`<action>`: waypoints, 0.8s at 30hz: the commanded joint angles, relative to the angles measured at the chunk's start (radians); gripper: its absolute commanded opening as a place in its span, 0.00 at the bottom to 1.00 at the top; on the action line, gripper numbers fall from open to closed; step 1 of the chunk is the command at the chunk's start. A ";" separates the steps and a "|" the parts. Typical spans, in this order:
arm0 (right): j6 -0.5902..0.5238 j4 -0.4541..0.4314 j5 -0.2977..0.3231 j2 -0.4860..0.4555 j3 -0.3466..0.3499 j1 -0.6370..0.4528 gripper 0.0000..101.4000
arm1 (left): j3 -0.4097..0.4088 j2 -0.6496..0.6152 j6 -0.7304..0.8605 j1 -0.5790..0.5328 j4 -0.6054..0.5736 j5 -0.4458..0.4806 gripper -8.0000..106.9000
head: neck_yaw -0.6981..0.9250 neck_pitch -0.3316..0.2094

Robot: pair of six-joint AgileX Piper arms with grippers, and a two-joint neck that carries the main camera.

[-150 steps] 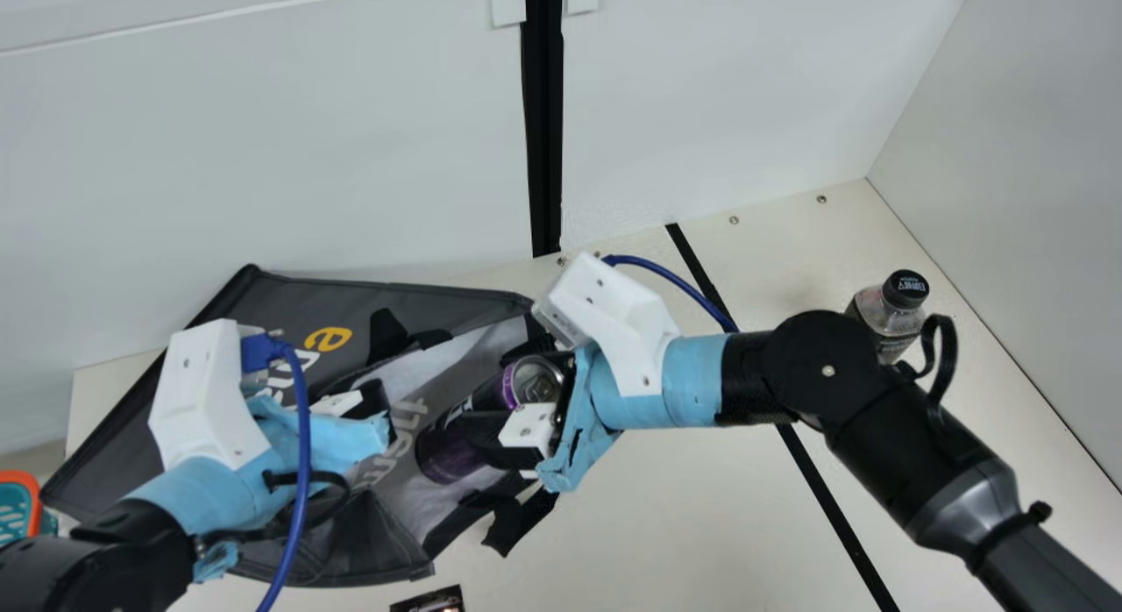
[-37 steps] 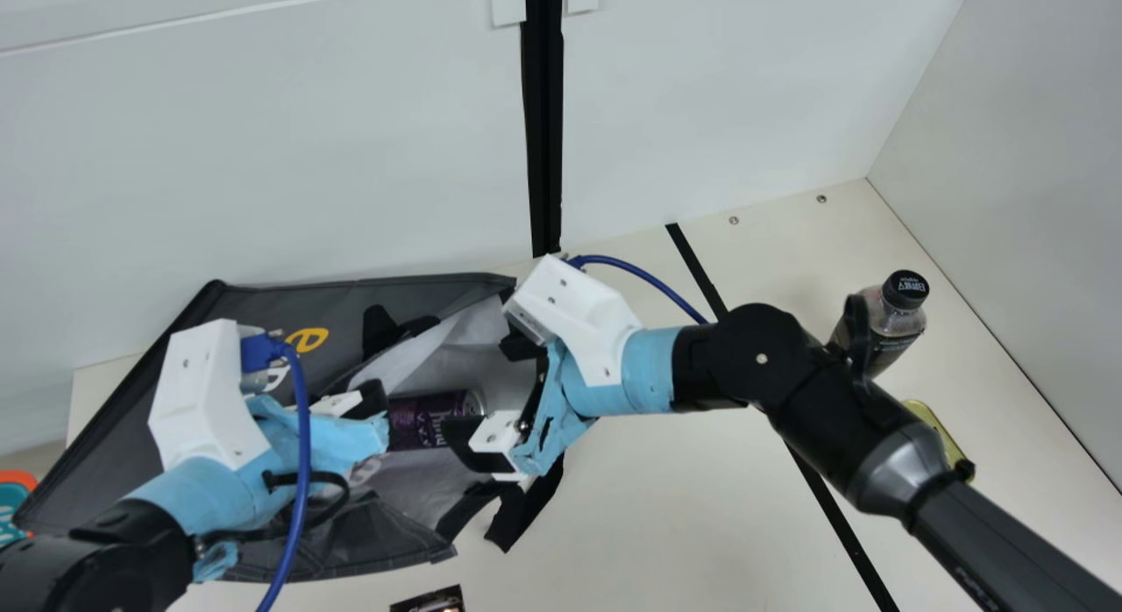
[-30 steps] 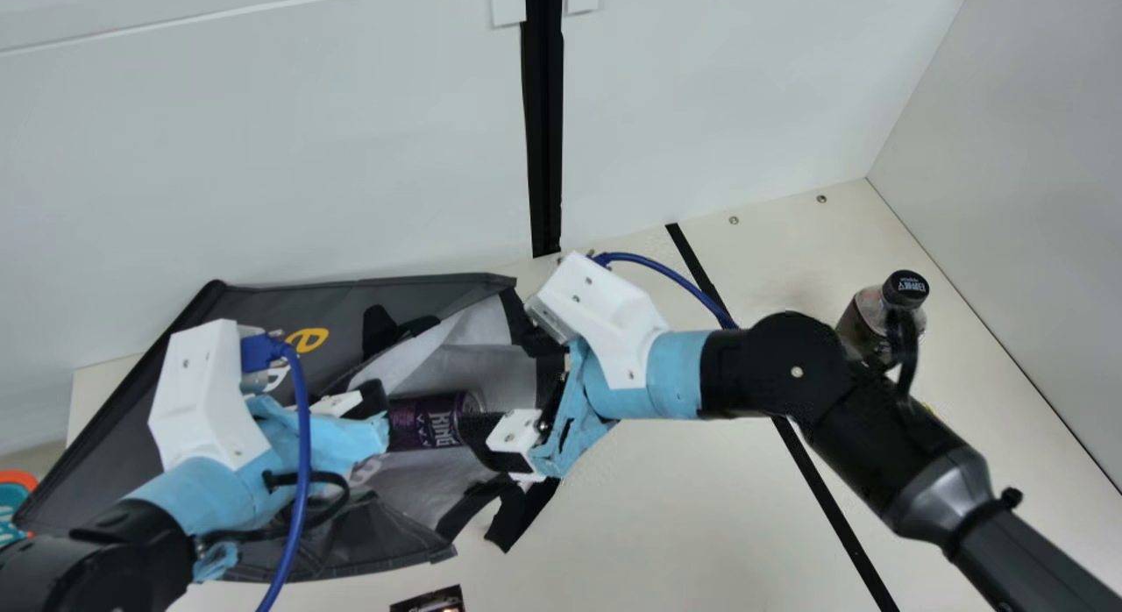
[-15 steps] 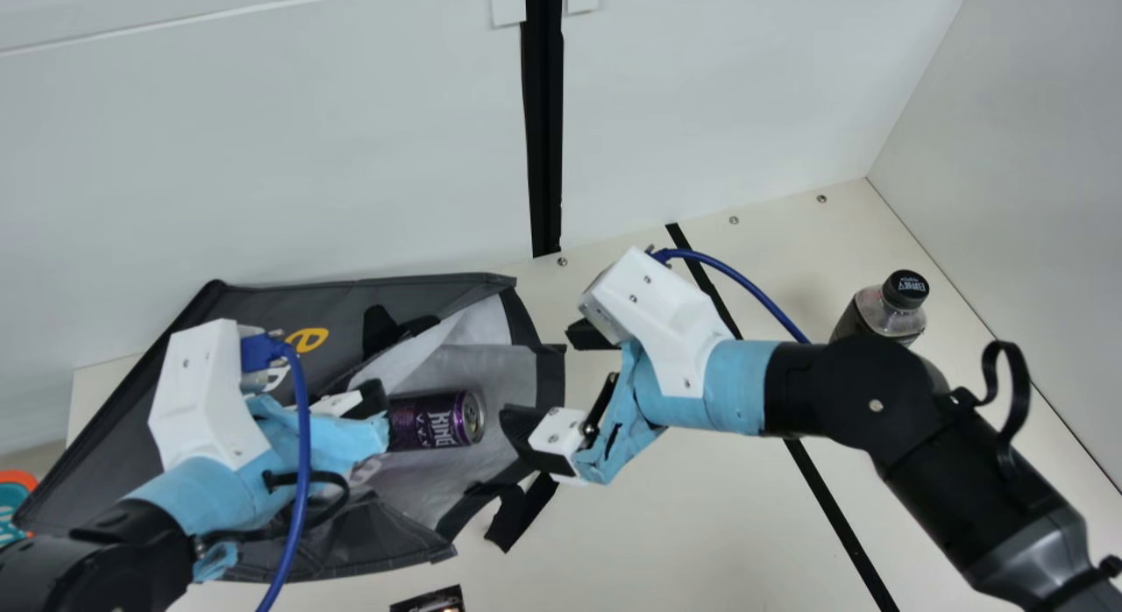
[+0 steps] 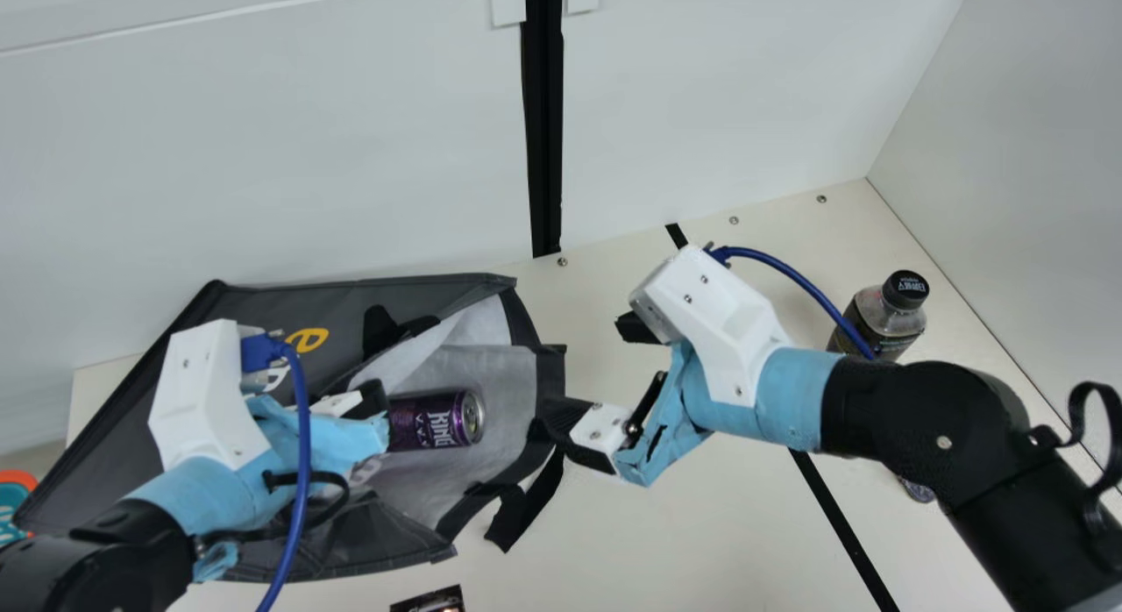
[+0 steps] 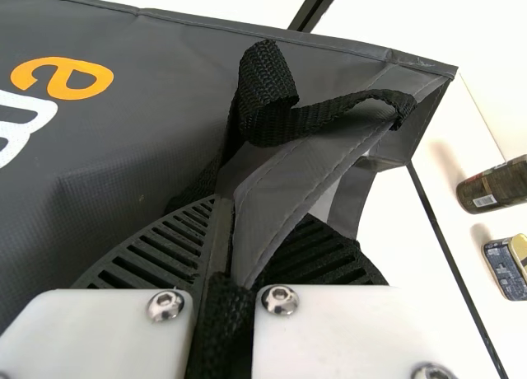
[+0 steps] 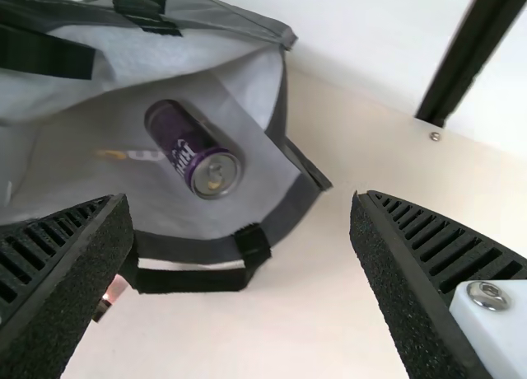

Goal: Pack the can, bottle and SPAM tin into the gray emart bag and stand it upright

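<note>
The gray emart bag (image 5: 289,301) lies on its side at the left of the table (image 5: 666,542), its mouth facing right. Inside, the purple can (image 5: 434,419) rests on its side, lid end toward that mouth. The left gripper (image 5: 372,397) is clenched on the bag's gray fabric edge, beside a black webbing handle (image 6: 268,91). The right gripper (image 5: 583,375) is just beside the mouth; in the right wrist view the right gripper (image 7: 240,206) is spread wide, released, with nothing between its fingers. At the far right, beyond the black line (image 5: 833,507), the dark bottle (image 5: 892,318) stands capped, and the SPAM tin (image 6: 504,265) sits nearer than it. A dark item (image 5: 429,601) lies at the near edge, partly cut off, and an orange-and-teal object (image 5: 12,498) is at the far left of the main view.
</note>
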 commanded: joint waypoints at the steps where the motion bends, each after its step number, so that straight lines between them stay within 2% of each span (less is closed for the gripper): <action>1: 0.006 -0.021 0.003 -0.009 0.002 -0.008 0.94 | 0.000 0.000 0.000 0.000 0.000 0.000 0.00 | -0.001 -0.023; 16: 0.080 -0.140 0.033 -0.068 -0.008 -0.163 0.94 | 0.000 0.000 0.000 0.000 0.000 0.000 0.00 | -0.001 -0.023; 24: 0.140 -0.215 0.026 -0.074 -0.014 -0.258 0.94 | 0.000 0.000 0.000 0.000 0.000 0.000 0.00 | -0.001 -0.023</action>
